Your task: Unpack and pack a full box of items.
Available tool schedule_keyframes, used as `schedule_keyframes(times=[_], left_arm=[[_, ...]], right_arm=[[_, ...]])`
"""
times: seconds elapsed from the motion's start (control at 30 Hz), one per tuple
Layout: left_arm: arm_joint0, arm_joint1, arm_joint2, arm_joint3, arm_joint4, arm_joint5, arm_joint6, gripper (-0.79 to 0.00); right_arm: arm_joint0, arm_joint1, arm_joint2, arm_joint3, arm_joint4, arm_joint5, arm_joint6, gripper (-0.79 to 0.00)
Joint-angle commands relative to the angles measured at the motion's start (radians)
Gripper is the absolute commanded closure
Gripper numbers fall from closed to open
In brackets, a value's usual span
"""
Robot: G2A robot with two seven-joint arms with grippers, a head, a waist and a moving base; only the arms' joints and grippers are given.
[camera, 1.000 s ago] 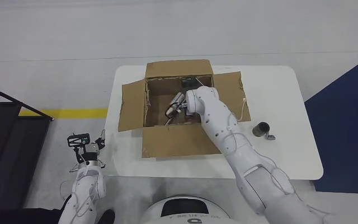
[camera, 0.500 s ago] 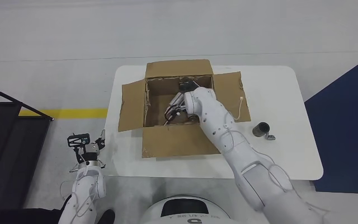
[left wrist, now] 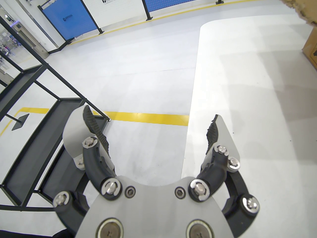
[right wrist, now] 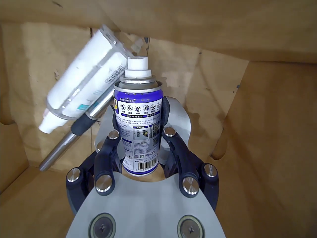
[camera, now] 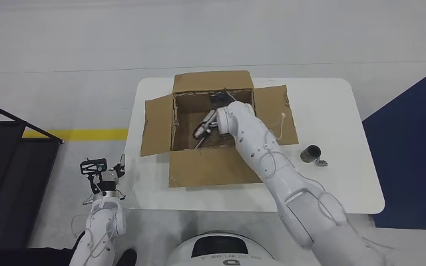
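- Blue-labelled spray can (right wrist: 137,125) with a white nozzle sits inside the cardboard box (right wrist: 223,25). It lies lengthwise between the fingers of the right gripper (right wrist: 139,111), base toward the palm and nozzle toward the box's inner wall.
- The right gripper is closed around the can's body, with one finger pressed against each side.
- Just beside the can, a white tube in a clear pack (right wrist: 84,85) lies tilted, its upper end close to the nozzle. A metal rod with a black grip (right wrist: 71,134) runs alongside it and partly under it.
- From the top view the box stands open on the white tabletop (camera: 333,179) with its four flaps folded outward.
- On the tabletop beyond the box's right flap stands a dark cylinder (camera: 309,154), with a small grey piece (camera: 322,163) just beside it.
- The left gripper (left wrist: 151,120) hangs over the floor, well apart from the box and past its left flap. Its fingers are spread wide with nothing between them.
- A black metal rack (left wrist: 37,130) stands on the floor farther out from the box on that side.
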Motion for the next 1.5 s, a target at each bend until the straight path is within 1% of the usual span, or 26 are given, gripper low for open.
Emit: schedule_keyframes(times=[0.0, 0.1, 0.2, 0.27, 0.3, 0.37, 0.43, 0.5, 0.57, 0.63, 0.97, 1.0, 1.03, 1.07, 1.13, 1.2, 1.3, 1.37, 1.4, 1.47], left_arm=[[0.0, 0.0, 0.0, 0.0, 0.0, 0.0, 0.0, -0.785], [0.0, 0.0, 0.0, 0.0, 0.0, 0.0, 0.0, -0.785], [0.0, 0.0, 0.0, 0.0, 0.0, 0.0, 0.0, -0.785], [0.0, 0.0, 0.0, 0.0, 0.0, 0.0, 0.0, -0.785], [0.0, 0.0, 0.0, 0.0, 0.0, 0.0, 0.0, -0.785], [0.0, 0.0, 0.0, 0.0, 0.0, 0.0, 0.0, -0.785], [0.0, 0.0, 0.0, 0.0, 0.0, 0.0, 0.0, -0.785], [0.0, 0.0, 0.0, 0.0, 0.0, 0.0, 0.0, -0.785], [0.0, 0.0, 0.0, 0.0, 0.0, 0.0, 0.0, -0.785], [0.0, 0.0, 0.0, 0.0, 0.0, 0.0, 0.0, -0.785], [0.0, 0.0, 0.0, 0.0, 0.0, 0.0, 0.0, -0.785], [0.0, 0.0, 0.0, 0.0, 0.0, 0.0, 0.0, -0.785], [0.0, 0.0, 0.0, 0.0, 0.0, 0.0, 0.0, -0.785], [0.0, 0.0, 0.0, 0.0, 0.0, 0.0, 0.0, -0.785], [0.0, 0.0, 0.0, 0.0, 0.0, 0.0, 0.0, -0.785], [0.0, 0.0, 0.0, 0.0, 0.0, 0.0, 0.0, -0.785], [0.0, 0.0, 0.0, 0.0, 0.0, 0.0, 0.0, -0.785], [0.0, 0.0, 0.0, 0.0, 0.0, 0.0, 0.0, -0.785], [0.0, 0.0, 0.0, 0.0, 0.0, 0.0, 0.0, -0.785], [0.0, 0.0, 0.0, 0.0, 0.0, 0.0, 0.0, -0.785]], right_arm=[[-0.039, 0.009, 0.016, -0.085, -0.02, 0.009, -0.004, 0.0], [-0.139, 0.03, 0.052, -0.282, -0.065, 0.017, -0.015, 0.0], [-0.296, 0.054, 0.104, -0.567, -0.105, 0.003, -0.072, 0.0], [-0.426, 0.069, 0.134, -0.776, -0.128, -0.009, -0.149, 0.0], [-0.493, 0.075, 0.149, -0.884, -0.135, -0.016, -0.211, 0.0], [-0.629, 0.087, 0.173, -1.043, -0.136, -0.038, -0.329, 0.0], [-0.74, 0.096, 0.197, -1.148, -0.129, -0.058, -0.441, 0.0], [-0.83, 0.103, 0.225, -1.219, -0.12, -0.073, -0.539, 0.0], [-0.902, 0.109, 0.255, -1.262, -0.106, -0.076, -0.61, 0.0], [-0.938, 0.111, 0.273, -1.281, -0.088, -0.078, -0.632, 0.0], [-0.938, 0.111, 0.273, -1.281, -0.088, -0.078, -0.632, 0.0], [-0.938, 0.111, 0.281, -1.29, -0.069, -0.068, -0.647, 0.0], [-0.947, 0.11, 0.314, -1.309, -0.042, -0.03, -0.699, 0.0], [-0.965, 0.11, 0.34, -1.316, -0.014, -0.019, -0.738, 0.0], [-1.018, 0.112, 0.422, -1.344, 0.058, -0.003, -0.83, 0.0], [-1.074, 0.114, 0.509, -1.343, 0.104, 0.006, -0.927, 0.0], [-1.136, 0.114, 0.618, -1.32, 0.21, 0.007, -1.011, 0.0], [-1.15, 0.116, 0.683, -1.291, 0.253, 0.027, -1.007, 0.0], [-1.15, 0.117, 0.707, -1.277, 0.266, 0.032, -0.986, 0.0], [-1.139, 0.122, 0.76, -1.252, 0.258, 0.066, -0.897, 0.0]])
